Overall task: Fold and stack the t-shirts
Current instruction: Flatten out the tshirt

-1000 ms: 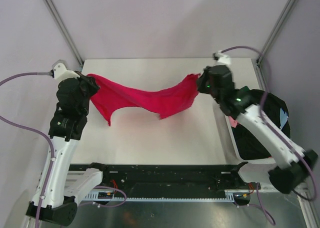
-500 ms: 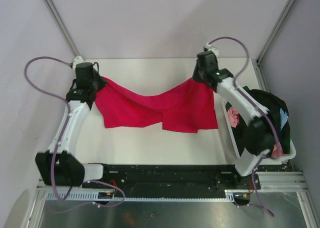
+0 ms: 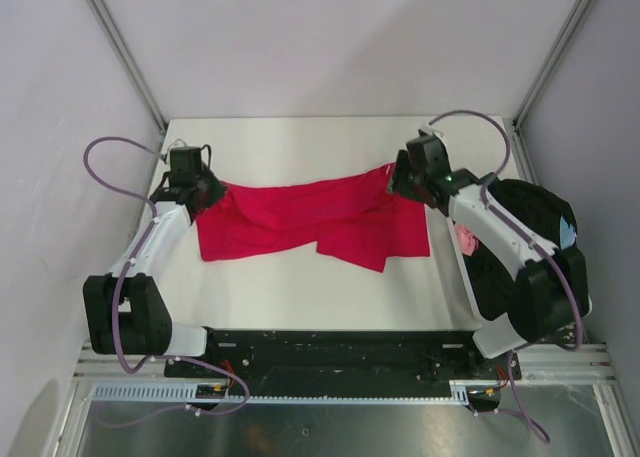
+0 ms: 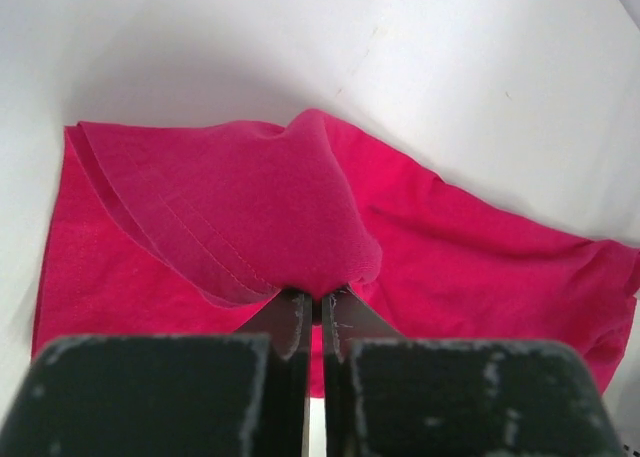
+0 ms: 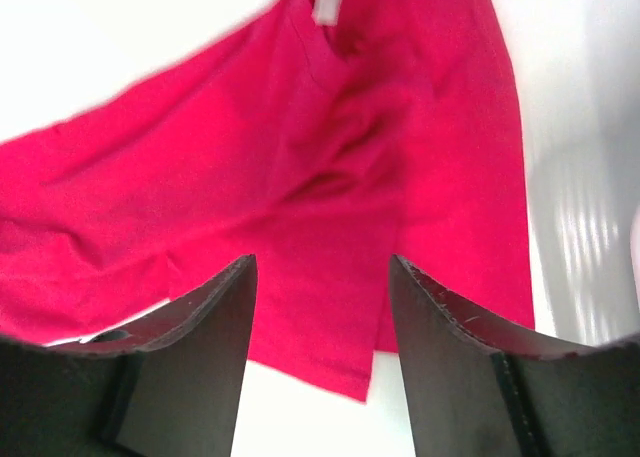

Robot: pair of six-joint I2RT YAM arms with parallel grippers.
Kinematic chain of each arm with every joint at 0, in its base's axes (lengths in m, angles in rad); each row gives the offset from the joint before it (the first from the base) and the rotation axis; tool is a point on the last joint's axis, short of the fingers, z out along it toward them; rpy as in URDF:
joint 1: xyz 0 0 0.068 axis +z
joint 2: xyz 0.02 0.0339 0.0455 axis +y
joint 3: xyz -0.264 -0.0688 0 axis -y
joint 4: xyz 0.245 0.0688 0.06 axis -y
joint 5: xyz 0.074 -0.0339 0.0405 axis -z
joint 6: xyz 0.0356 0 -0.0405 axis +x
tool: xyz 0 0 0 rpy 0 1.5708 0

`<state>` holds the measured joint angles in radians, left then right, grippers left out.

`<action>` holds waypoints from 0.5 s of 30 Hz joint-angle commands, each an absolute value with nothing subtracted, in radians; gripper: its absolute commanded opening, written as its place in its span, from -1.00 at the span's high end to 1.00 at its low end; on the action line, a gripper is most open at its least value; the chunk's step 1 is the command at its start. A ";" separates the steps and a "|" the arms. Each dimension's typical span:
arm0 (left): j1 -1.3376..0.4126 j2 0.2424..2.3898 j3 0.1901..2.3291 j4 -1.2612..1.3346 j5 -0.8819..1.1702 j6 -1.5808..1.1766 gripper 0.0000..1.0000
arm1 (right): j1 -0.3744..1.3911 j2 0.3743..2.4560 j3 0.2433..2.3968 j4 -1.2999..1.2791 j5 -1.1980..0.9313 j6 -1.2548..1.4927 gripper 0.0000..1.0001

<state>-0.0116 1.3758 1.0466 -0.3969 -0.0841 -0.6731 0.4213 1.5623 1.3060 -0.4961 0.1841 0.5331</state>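
Here, one white table bears one red t-shirt, lying crumpled across its middle. One bin of dark clothes sits at the right. Two grippers: the left gripper has its jaws pinched tight on the shirt's left fold. The right gripper has its jaws gaping wide above the shirt's right edge, empty.

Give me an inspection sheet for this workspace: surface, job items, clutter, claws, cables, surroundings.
Surface: white table, bare around the garment.
Job's things: red t-shirt lying spread across the table, rumpled, with its lower edge uneven; dark clothes pile off the table's right side.
Clutter: nothing seen.
Claws: left claw shut on a raised fold of the shirt; right claw open above the shirt, nothing between its fingers.
Cables: purple cable looping from the left wrist, another from the right; neither touches the shirt.
Surroundings: plain walls, metal frame post at the back corner.
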 commanded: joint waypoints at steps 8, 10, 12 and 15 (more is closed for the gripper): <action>-0.003 1.301 0.974 -0.326 -0.041 -0.685 1.00 | 0.496 1.517 1.022 -0.370 0.136 0.646 0.01; -0.003 1.292 0.960 -0.324 -0.043 -0.682 1.00 | 0.532 1.535 1.005 -0.375 0.156 0.666 0.01; -0.003 1.283 0.948 -0.324 -0.044 -0.681 1.00 | 0.561 1.543 0.976 -0.368 0.167 0.691 0.02; -0.003 1.278 0.938 -0.323 -0.041 -0.684 1.00 | 0.597 1.537 0.932 -0.360 0.189 0.725 0.02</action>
